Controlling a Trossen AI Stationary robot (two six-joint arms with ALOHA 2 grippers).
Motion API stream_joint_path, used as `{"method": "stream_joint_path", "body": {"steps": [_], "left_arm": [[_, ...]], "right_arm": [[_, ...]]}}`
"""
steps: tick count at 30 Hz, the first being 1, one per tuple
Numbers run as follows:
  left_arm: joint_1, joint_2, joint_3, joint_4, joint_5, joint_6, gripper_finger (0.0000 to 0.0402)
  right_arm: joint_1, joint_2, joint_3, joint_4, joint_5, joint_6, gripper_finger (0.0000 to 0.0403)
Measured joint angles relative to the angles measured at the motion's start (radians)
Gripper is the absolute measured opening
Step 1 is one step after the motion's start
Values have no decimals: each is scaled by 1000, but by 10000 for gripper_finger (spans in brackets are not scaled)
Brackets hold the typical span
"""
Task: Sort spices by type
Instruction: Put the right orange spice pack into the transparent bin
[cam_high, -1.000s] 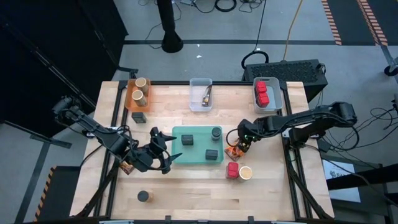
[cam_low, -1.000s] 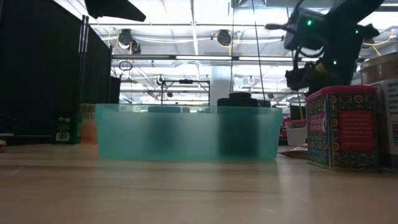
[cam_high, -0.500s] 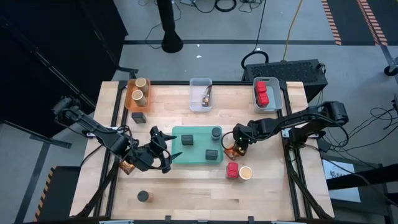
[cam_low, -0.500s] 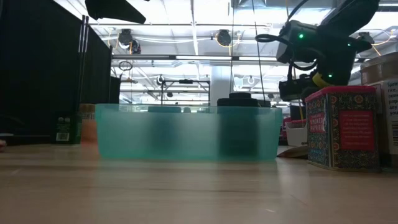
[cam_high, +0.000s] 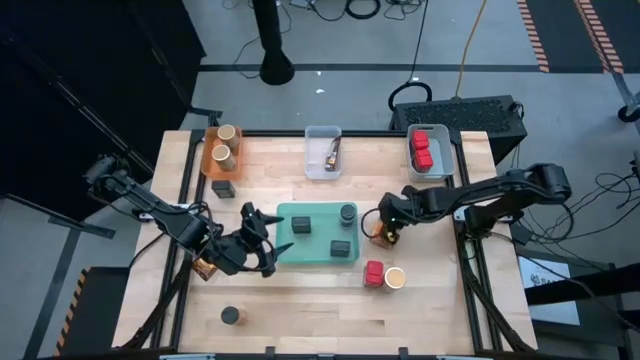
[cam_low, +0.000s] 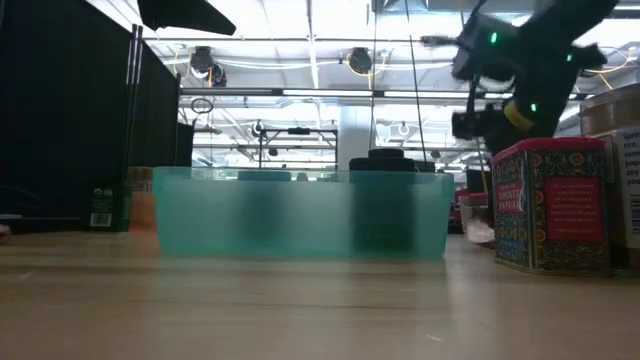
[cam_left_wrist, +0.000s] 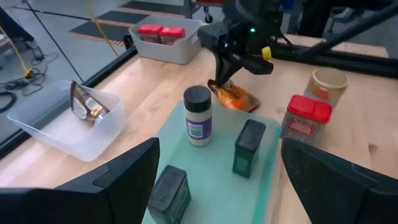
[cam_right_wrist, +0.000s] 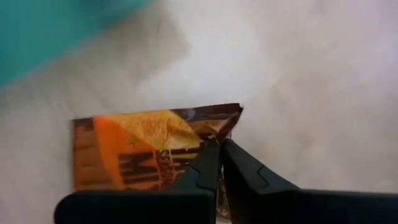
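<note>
My right gripper (cam_high: 384, 233) is shut on an orange-red printed packet (cam_right_wrist: 140, 149), just right of the teal tray (cam_high: 318, 237). On the tray stand a dark-lidded jar (cam_left_wrist: 198, 115) and two dark grey blocks (cam_left_wrist: 249, 146) (cam_left_wrist: 169, 191). A red cube (cam_high: 374, 273) and a tan round jar (cam_high: 394, 278) stand on the table nearer the front. My left gripper (cam_high: 262, 245) hovers open at the tray's left end and holds nothing. My right gripper pinches the packet's short end (cam_right_wrist: 200, 140), near one corner, between its two fingertips. The fingers come steeply from above, slanting from the table's right. The packet (cam_left_wrist: 233, 98) slopes down from the hold toward the table; whether its lower end rests there, I cannot tell.
Along the far edge stand an orange bin (cam_high: 212, 160) with tan jars, a clear bin (cam_high: 312, 165) with a packet and a bin (cam_high: 445, 155) with red cubes. A dark block (cam_high: 223, 188) and a dark jar (cam_high: 231, 315) stand on the left half.
My right gripper has dipped toward the packet, edged toward the table's left, shut on the packet's end and come up a little. The held end of the packet has risen with it. My left arm has kept still.
</note>
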Motion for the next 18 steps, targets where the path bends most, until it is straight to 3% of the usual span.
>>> {"method": "stream_joint_path", "body": {"steps": [4, 8, 14, 18], "left_arm": [[0, 0, 0, 6, -4, 0, 333], [1, 5, 0, 40, 9, 6, 333], [27, 59, 0, 246, 190, 167, 333], [52, 84, 0, 297, 213, 208, 333]], "right_arm": [[39, -97, 44, -80, 76, 2, 1], [107, -175, 120, -146, 225, -23, 0], [218, -212, 261, -188, 424, -138, 0], [253, -211, 313, -175, 467, -199, 0]]}}
